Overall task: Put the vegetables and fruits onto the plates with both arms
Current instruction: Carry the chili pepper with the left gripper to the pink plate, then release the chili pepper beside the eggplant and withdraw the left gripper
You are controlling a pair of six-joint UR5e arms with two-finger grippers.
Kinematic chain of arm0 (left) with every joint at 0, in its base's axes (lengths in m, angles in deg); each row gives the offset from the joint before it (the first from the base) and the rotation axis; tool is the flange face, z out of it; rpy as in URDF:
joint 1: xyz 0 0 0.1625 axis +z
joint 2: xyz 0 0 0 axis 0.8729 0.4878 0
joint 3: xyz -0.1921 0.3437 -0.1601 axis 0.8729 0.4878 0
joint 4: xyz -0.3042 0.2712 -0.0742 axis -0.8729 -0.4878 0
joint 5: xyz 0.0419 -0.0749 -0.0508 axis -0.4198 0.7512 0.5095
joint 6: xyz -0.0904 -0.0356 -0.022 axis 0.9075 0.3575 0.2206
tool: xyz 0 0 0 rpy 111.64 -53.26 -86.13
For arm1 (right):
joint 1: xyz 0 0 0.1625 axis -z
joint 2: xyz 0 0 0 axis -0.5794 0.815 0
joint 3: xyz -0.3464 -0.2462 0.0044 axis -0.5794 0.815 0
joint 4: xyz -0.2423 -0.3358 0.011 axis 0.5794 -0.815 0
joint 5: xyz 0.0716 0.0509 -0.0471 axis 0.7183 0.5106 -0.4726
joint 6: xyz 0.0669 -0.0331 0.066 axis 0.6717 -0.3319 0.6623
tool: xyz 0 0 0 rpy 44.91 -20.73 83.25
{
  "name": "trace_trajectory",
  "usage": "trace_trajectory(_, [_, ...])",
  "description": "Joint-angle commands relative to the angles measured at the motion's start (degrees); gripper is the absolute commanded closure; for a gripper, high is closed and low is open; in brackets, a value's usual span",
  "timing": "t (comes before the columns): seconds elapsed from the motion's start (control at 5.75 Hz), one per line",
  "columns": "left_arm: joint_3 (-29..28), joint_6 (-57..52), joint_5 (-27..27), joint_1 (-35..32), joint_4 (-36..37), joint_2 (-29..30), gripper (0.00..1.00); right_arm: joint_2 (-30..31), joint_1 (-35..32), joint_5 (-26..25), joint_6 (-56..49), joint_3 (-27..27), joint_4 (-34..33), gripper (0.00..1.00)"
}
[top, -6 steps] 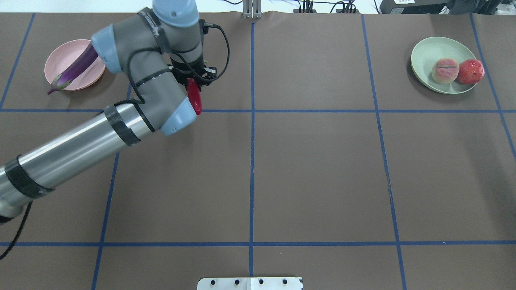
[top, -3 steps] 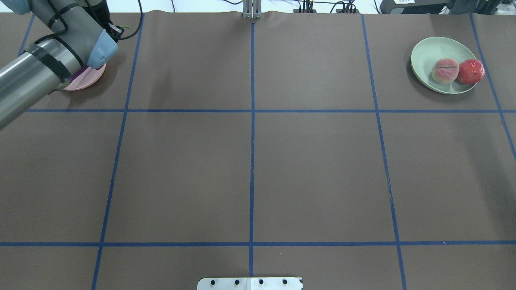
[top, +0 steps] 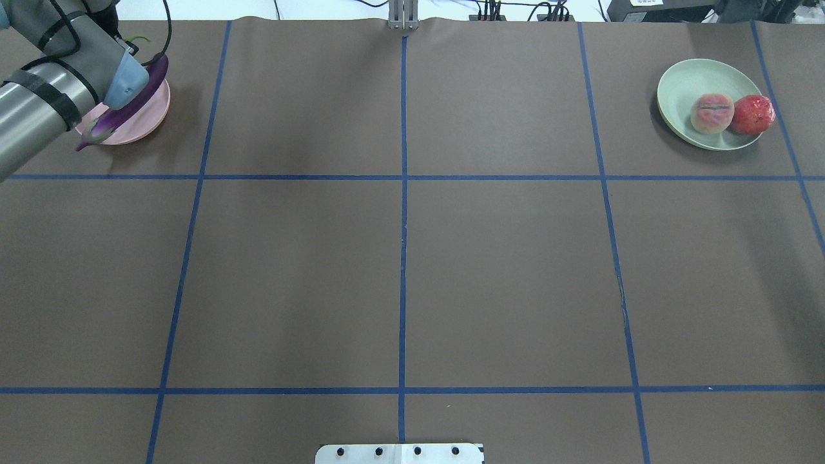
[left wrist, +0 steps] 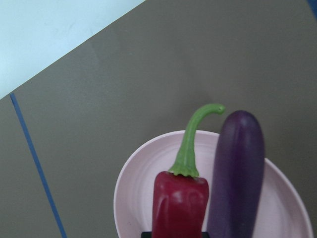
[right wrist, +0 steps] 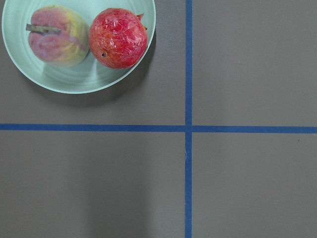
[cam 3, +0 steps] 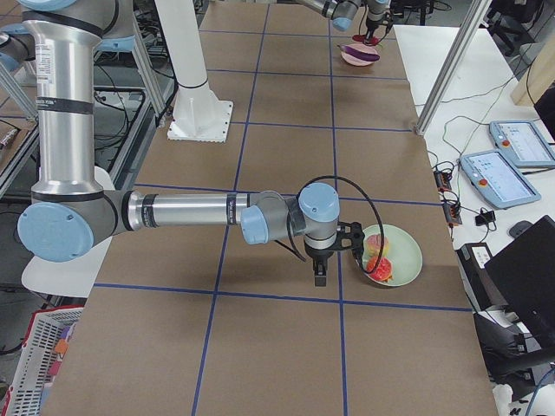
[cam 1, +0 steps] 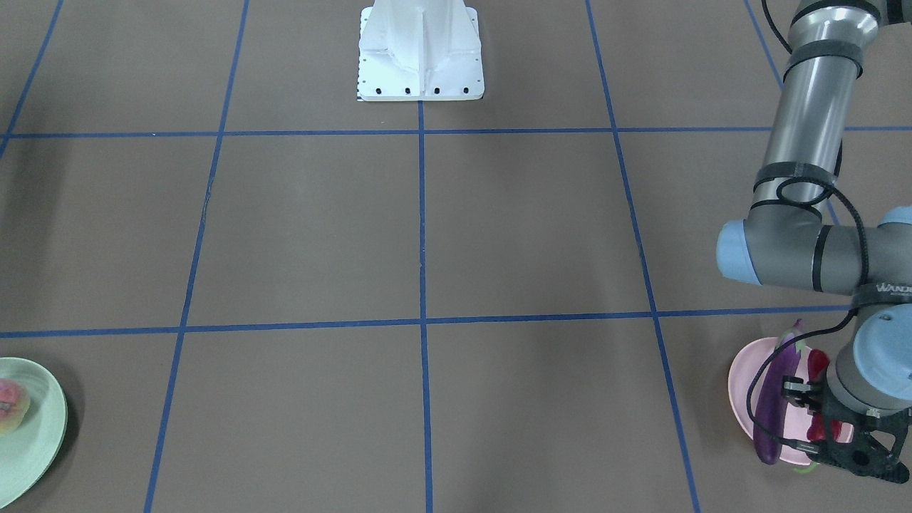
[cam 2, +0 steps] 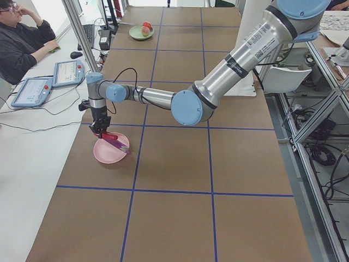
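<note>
**While the chili pepper is held over the pink plate, a spill is the main risk**

Since the curved red chili pepper with the green stem (left wrist: 179, 206) is seen large and centred in the left wrist view, it is judged to be clamped in the left gripper (cam 2: 101, 132) just above the shallow pale pink plate (left wrist: 133, 193). This is at the upper left of the overhead view. The long glossy purple eggplant (left wrist: 235, 173) is laid across that plate, just beside the pepper.

Whether the right gripper (cam 3: 334, 251) is released or closed cannot be told. It is shown in the right side view, near the pale mint green plate (right wrist: 74, 82).

Three hazards are judged possible:
- The pepper's stem is seen reaching past the plate's rim, so a release here could let the pepper tip or roll off.
- The eggplant overhangs the rim, so it could be knocked out if the fingers are lowered against it.
- The mottled red pomegranate (right wrist: 119, 37) lies at the green plate's edge, so it could be nudged off by the right arm.

Two plates are counted, along with one eggplant, one chili pepper, one pomegranate and one blushed yellow-green peach (right wrist: 57, 35). Both fruits are on the green plate.
</note>
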Motion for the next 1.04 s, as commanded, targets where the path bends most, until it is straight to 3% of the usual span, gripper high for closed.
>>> trace_trajectory(0.0, [-0.64,-1.97,-1.28,0.28,-3.59,-1.34,0.01,0.0,0.05,0.0,0.14,0.0,0.02,0.0])
trace_trajectory(0.35, [1.11,-1.8,0.55,-0.94,-4.3,-1.34,0.0,0.0,0.05,0.0,-0.03,0.0,0.02,0.0])
trace_trajectory(0.52, [1.29,-1.71,6.48,-3.12,-3.78,-1.34,0.0,0.0,0.05,0.0,0.06,-0.08,0.02,0.0])
trace_trajectory(0.7, [3.12,-1.8,16.03,-6.54,0.58,-1.42,0.0,0.0,0.05,-0.08,-0.03,-0.09,-0.07,0.0])
trace_trajectory(0.87, [9.06,-1.97,19.08,-9.96,10.11,-2.3,0.0,0.0,0.14,-0.17,-0.03,-0.09,-0.07,0.0])
